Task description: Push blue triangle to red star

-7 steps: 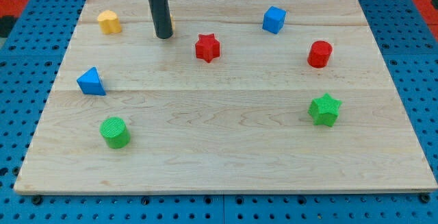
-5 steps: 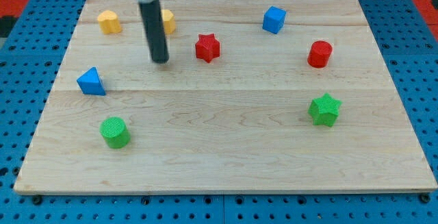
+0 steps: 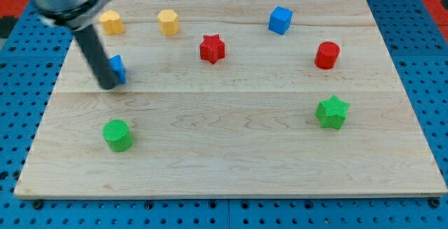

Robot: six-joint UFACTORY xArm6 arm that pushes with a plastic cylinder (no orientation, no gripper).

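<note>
The blue triangle lies at the board's left, partly hidden behind my rod. My tip rests on the board at the triangle's left side, touching it. The red star sits up and to the right of the triangle, near the board's upper middle, well apart from it.
Two yellow blocks sit at the upper left. A blue cube and a red cylinder are at the upper right. A green star is at right, a green cylinder at lower left.
My tip swept from near the upper yellow block down and left to the blue triangle. The triangle has shifted right and up a little.
</note>
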